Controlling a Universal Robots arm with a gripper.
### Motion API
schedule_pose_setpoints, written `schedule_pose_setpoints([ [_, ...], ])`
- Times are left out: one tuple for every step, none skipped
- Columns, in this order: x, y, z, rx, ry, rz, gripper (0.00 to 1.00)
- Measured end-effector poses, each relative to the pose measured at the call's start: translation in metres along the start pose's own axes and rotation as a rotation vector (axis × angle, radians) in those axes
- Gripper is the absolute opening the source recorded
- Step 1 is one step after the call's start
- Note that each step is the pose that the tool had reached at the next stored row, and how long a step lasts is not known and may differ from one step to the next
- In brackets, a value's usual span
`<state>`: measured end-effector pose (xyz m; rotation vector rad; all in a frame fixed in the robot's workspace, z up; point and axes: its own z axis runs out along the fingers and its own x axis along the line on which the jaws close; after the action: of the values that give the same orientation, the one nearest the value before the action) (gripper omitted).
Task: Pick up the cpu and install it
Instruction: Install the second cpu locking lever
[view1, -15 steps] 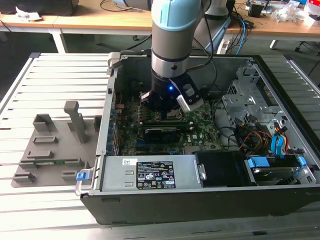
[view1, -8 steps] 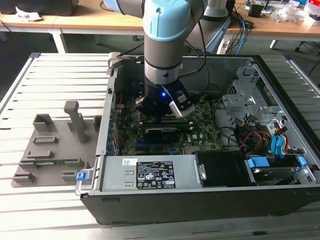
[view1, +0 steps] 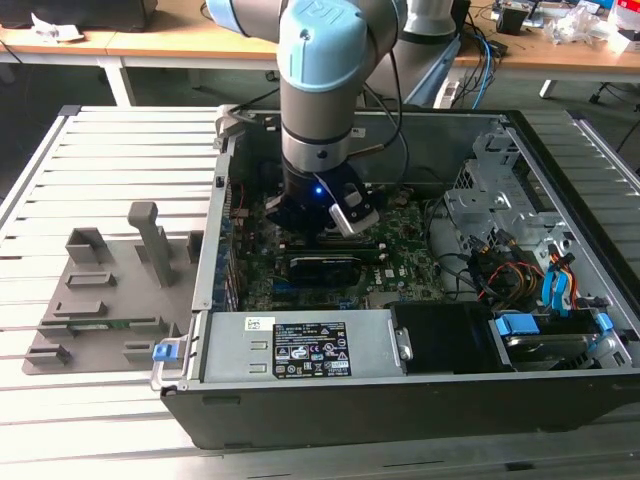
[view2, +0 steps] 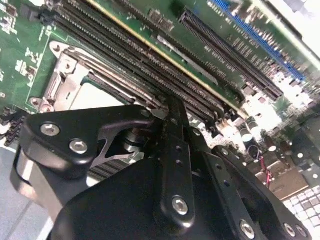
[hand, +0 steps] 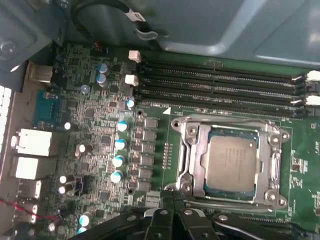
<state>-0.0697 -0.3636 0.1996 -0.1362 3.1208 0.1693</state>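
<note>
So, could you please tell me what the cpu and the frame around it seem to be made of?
The cpu top looks like dull brushed metal, silvery-beige with a soft sheen, above a thin blue-green rim. The socket frame looks like bare stamped steel, brighter and shinier, with screws at its corners.

My gripper (hand: 172, 210) hangs low over the board (hand: 95, 130), beside the socket frame (hand: 231, 165) (cpu (hand: 231, 162) seated inside). Memory slots (hand: 220, 85) line the frame's other side, with the case wall (hand: 200, 25) rising beyond them.
</note>
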Motion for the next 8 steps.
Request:
schedule_pose_setpoints([
  [0.0019,0.0017,0.0017,-0.0016,-0.0001,-0.001,0.11],
  [0.0021,0.0018,0.0017,-0.0015,0.0000,-0.004,0.11],
  [0.0019,0.0028,-0.0047,0.0010,-0.0013,-0.004,0.11],
  [0.0019,0.0036,-0.0122,0.0084,0.0002,-0.004,0.11],
  [0.0006,0.0051,-0.0193,0.0242,0.0015,-0.005,0.11],
  [-0.0029,0.0063,-0.0216,0.0423,0.0032,-0.005,0.11],
  [-0.0056,0.0075,-0.0222,0.0511,0.0040,-0.004,0.11],
  [-0.0097,0.0100,-0.0224,0.0603,0.0048,-0.004,0.11],
])
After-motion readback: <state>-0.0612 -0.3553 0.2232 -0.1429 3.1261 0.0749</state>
